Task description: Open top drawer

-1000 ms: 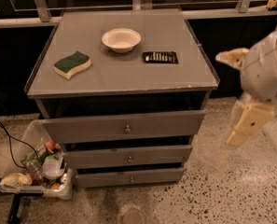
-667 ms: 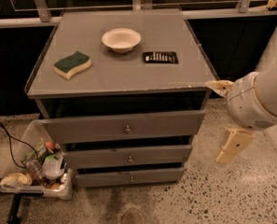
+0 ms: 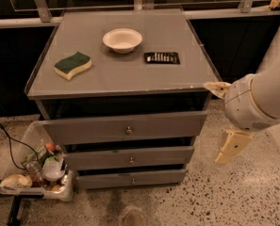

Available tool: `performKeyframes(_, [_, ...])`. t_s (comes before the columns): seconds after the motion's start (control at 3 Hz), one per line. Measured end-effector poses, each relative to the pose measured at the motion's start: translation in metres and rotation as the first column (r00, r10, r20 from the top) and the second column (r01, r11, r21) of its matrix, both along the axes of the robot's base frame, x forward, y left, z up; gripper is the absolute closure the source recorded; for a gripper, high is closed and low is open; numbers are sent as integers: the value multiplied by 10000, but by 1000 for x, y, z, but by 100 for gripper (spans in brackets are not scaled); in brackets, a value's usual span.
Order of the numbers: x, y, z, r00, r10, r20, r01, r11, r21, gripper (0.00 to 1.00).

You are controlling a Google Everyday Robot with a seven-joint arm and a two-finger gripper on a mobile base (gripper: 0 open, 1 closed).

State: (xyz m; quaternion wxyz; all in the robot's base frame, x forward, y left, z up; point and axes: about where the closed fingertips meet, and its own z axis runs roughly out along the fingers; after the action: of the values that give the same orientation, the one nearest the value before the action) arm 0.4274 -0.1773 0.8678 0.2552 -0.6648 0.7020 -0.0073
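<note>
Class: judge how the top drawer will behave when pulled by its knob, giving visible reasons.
The top drawer probably slides straight, staying rigid: it already stands slightly out. Its small round knob may slip from a loose grip. The end effector hangs open, right of the cabinet, touching nothing.

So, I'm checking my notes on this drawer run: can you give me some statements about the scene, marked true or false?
1. The gripper is closed on the top drawer's knob. False: it hangs open to the right of the cabinet, apart from the knob.
2. A bowl stands on the cabinet. True.
3. The sponge is in the gripper. False: it lies on the cabinet, left of the bowl.
4. A bin of clutter sits on the floor left of the drawers. True.
</note>
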Motion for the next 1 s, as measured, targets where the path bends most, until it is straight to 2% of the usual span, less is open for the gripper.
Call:
performKeyframes(0.33, [23,-1,-30,9998,213,0,-213,9995,218,0])
performKeyframes(1.0, [69,-18,-116,9974,-34,-714,152,9861,1652,0])
